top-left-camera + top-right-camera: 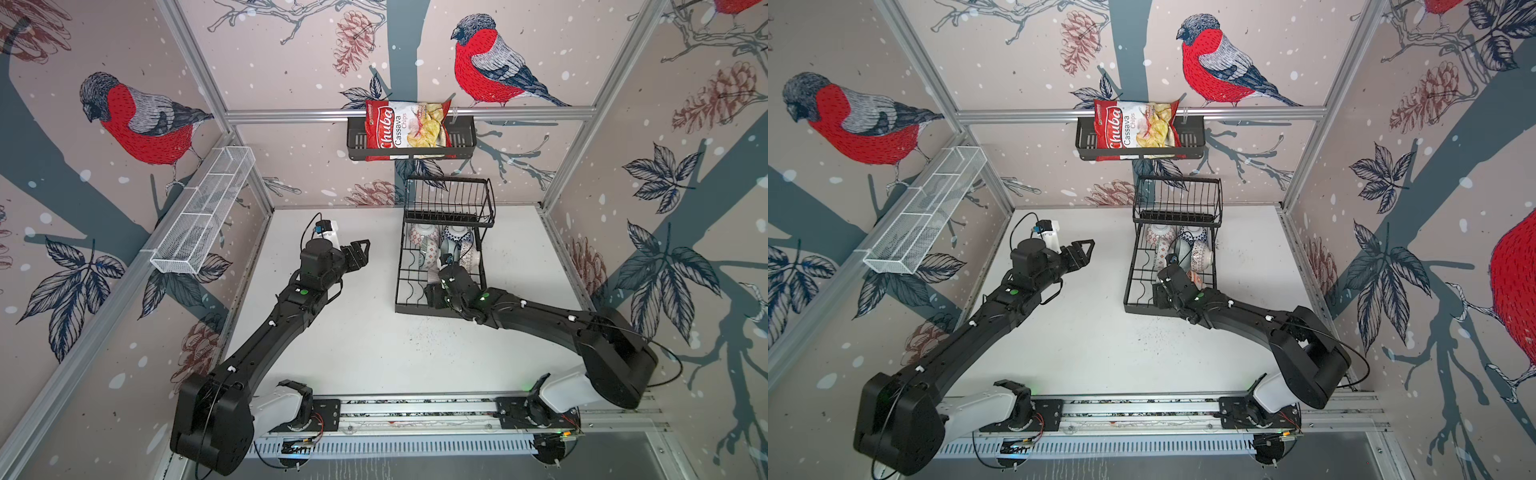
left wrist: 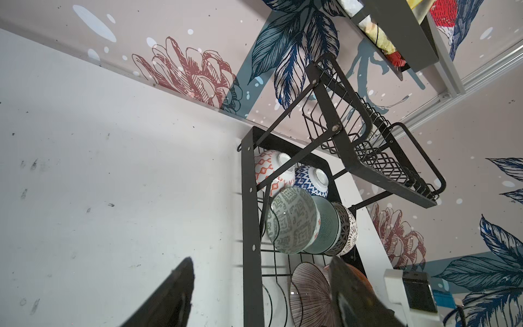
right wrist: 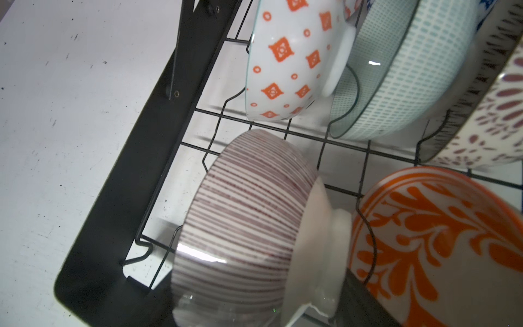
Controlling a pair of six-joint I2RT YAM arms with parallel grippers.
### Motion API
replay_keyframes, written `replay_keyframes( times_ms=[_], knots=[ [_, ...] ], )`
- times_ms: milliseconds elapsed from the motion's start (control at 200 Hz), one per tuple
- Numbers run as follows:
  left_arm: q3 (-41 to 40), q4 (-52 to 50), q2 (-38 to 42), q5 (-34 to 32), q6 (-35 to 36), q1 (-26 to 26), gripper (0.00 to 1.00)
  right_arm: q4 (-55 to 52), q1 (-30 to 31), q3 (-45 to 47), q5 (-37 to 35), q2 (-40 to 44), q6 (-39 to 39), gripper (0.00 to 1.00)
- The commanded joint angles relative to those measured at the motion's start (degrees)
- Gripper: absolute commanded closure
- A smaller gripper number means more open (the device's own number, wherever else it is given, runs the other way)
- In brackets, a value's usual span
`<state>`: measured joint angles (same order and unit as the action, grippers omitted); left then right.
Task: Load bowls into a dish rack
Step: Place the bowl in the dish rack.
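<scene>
- Overhead, in both top views, the dish rack stands on the white table toward 1 o'clock. Its raised basket sits at the rack's 12 o'clock end.
- Several bowls stand on edge in the rack's lower tier, crowded from beneath the basket toward the middle of the rack.
- Close up in the right wrist view, a striped bowl is nearest, with an orange floral bowl just beside its foot. Behind them stand an orange-diamond bowl, a teal bowl and a purple-flecked bowl.
- The right gripper hangs over the rack's 6 o'clock end, above the striped bowl. One dark finger shows just beside that bowl's foot. I cannot tell whether the jaws press on the bowl.
- The left gripper hovers over the table at about 10 o'clock, apart from the rack. It points toward 3 o'clock, with its fingers spread wide and nothing between them.
</scene>
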<state>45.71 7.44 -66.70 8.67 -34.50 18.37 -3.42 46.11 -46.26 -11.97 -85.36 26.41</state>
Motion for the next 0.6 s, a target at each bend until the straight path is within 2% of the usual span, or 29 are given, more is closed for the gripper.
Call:
replay_keyframes(
  times_ms=[0, 200, 430, 560, 595],
  knots=[
    [-0.18, 2.23, 0.27, 0.2, 0.57, -0.19, 0.26, -6.57, -0.21, 0.68, -2.11, -0.34, 1.64, 0.28],
    [-0.16, 2.23, 0.48, 0.34, 0.56, -0.3, 0.26, -8.15, -0.16, 0.37, -4.15, 0.34, 2.17, 0.23],
    [-0.27, 2.21, 0.81, 0.55, 0.58, -0.35, 0.26, -9.06, 0.29, -0.46, -4.91, 0.73, 2.06, 0.13],
    [-0.44, 2.23, 0.87, 0.73, 0.63, -0.31, 0.26, -9.71, 0.64, -1.71, -5.76, 0.99, 1.91, 0.11],
    [-0.5, 2.23, 1.04, 0.73, 0.66, -0.35, 0.26, -9.98, 0.8, -2.11, -6.19, 1.14, 1.91, 0.08]
  ],
)
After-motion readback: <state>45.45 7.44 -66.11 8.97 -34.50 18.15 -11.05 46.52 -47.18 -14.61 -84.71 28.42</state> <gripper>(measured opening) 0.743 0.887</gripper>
